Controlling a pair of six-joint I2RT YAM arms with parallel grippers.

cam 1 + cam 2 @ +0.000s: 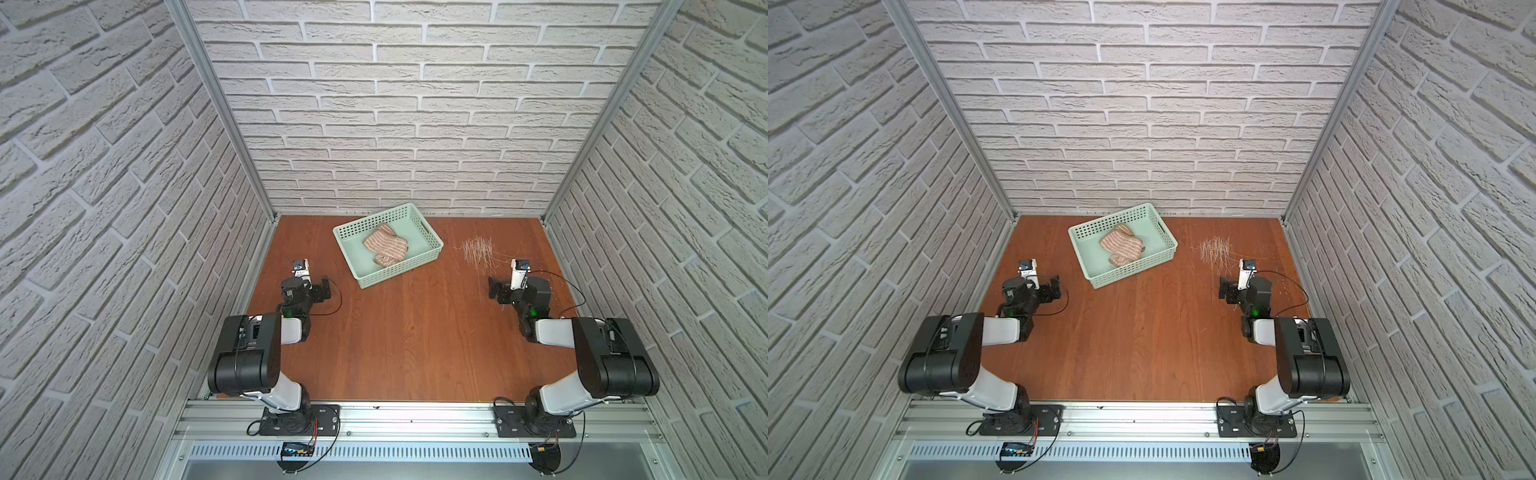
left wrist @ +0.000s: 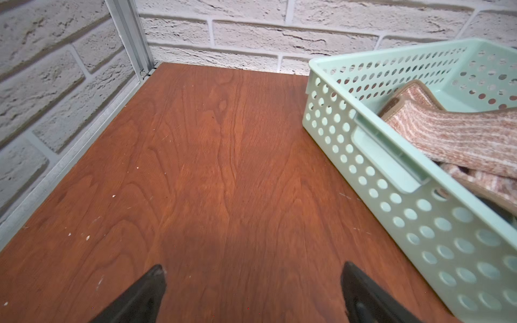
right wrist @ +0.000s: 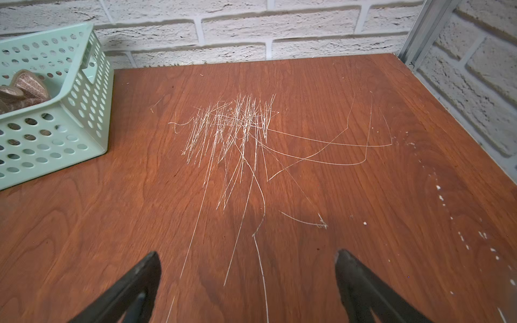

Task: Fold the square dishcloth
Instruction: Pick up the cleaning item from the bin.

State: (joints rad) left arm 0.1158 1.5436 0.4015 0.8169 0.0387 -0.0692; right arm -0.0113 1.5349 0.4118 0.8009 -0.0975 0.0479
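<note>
Item: square dishcloth (image 1: 385, 249), bunched, contained in mint-green basket (image 1: 401, 270) at far centre of tabletop (image 1: 415, 332) | left end effector (image 2: 253, 267): jaws spread apart, nothing held, placed near-left of basket, apart from cloth | right end effector (image 3: 246, 254): jaws spread apart, nothing held, placed well right of basket

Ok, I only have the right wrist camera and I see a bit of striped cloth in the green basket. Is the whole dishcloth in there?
Observer: Yes. In both top views the square dishcloth lies crumpled, wholly inside the basket, near its middle.
Operator: And the left claw, is it holding anything?
Observer: No. The left claw is open and empty, beside the basket, not touching it.
</note>
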